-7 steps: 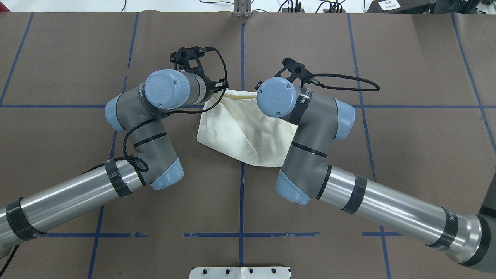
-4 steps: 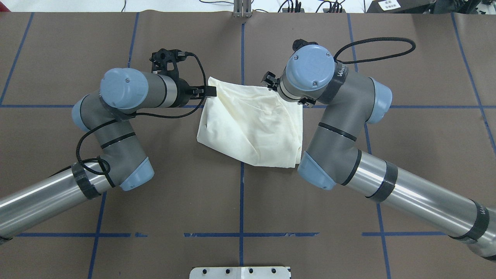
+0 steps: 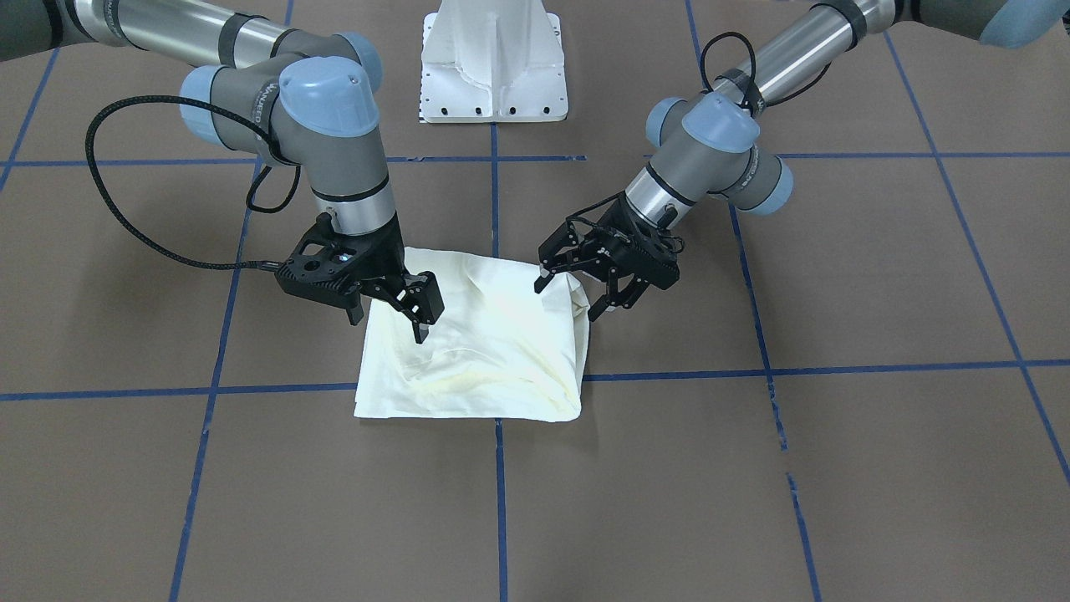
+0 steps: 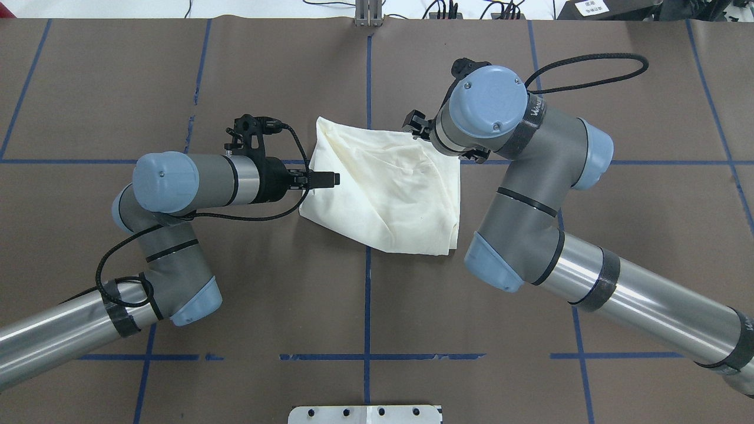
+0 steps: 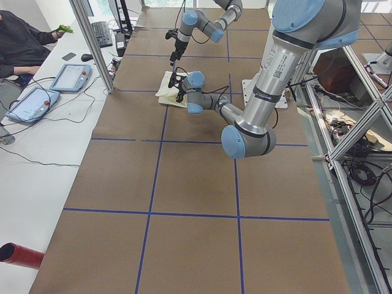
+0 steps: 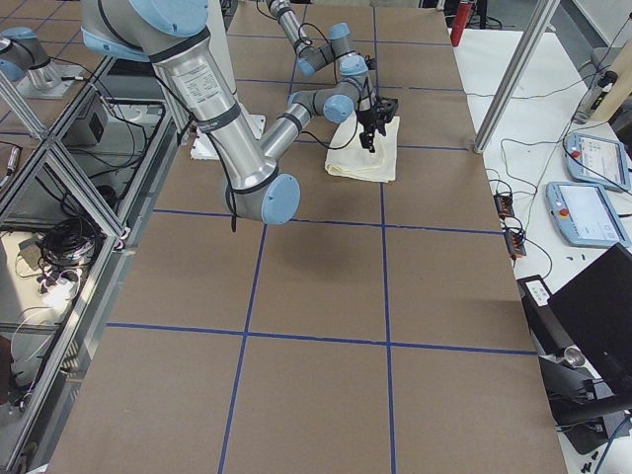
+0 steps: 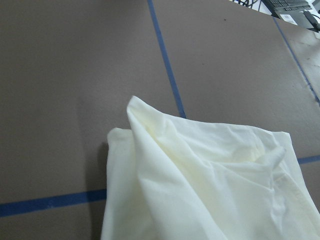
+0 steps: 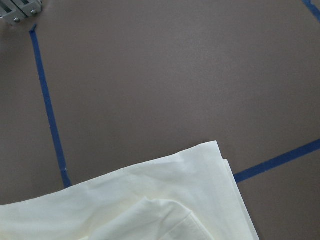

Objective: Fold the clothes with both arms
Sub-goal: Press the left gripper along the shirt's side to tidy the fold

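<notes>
Left gripper (image 3: 568,299) hung with its jaws spread wide over the left edge of the T-shirt (image 3: 485,359), one finger on each side of a raised fold and holding nothing. Right gripper (image 3: 389,324) was likewise released, jaws apart and tips pointing down at the cloth's far right corner; whether the tips touched the fabric could not be told.

Between the two lay the T-shirt, folded into a compact four-sided bundle with its plain cream side up, at the middle of the table (image 3: 752,468) where the blue tape lines (image 3: 500,518) crossed. It ran a little wider across the table than deep and sat skewed to the tape grid. Its near edge slanted closer to the robot on the right side, and its far left corner rose to a point.

Bare brown surface lay open on every side of it. The white base plate (image 3: 493,75) stood well apart at the robot's edge.
</notes>
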Robot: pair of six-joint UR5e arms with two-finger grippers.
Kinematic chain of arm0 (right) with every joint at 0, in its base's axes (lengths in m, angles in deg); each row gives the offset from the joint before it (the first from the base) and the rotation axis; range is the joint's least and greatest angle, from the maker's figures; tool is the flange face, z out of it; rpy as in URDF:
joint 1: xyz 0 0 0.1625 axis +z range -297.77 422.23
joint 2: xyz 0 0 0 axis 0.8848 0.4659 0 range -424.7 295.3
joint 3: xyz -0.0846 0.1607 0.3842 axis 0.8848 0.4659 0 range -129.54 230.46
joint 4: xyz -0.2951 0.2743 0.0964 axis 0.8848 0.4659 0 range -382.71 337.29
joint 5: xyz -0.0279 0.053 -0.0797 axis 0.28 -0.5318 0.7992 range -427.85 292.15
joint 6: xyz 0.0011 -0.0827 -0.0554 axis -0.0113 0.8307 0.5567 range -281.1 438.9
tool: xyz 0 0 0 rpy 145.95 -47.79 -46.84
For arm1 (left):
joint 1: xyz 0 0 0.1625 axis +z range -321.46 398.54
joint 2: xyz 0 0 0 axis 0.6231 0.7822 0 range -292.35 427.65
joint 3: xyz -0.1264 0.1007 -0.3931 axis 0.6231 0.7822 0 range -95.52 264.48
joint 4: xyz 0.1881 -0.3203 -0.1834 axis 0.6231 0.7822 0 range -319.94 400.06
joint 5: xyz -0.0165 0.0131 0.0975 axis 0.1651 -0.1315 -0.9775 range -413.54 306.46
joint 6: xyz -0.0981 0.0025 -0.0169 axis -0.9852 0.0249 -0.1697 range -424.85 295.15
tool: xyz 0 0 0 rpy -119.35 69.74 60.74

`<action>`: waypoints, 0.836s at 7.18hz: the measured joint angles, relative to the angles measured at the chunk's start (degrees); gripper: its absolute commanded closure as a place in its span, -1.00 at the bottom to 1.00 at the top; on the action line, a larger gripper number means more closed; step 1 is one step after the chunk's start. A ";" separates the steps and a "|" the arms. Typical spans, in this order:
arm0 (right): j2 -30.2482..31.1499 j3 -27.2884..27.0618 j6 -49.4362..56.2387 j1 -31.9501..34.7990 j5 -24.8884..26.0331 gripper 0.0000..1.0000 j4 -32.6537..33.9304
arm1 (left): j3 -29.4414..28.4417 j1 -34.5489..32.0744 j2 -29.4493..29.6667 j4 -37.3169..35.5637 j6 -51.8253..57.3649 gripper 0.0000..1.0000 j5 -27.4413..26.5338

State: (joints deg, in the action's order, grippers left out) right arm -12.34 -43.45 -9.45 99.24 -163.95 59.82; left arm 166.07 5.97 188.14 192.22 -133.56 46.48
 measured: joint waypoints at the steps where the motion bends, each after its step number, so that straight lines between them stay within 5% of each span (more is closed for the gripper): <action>1: 0.02 0.00 0.01 -0.01 0.02 -1.00 0.00 | -0.83 0.53 0.27 0.86 0.00 -0.76 0.02; 6: 0.49 0.02 -0.06 -0.08 0.26 -1.00 0.00 | -1.61 3.18 -1.06 2.36 0.31 -0.34 1.34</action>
State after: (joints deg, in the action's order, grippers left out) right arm -11.85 -43.43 -9.51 99.16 -163.70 59.82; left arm 164.46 9.14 187.08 194.57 -133.25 47.82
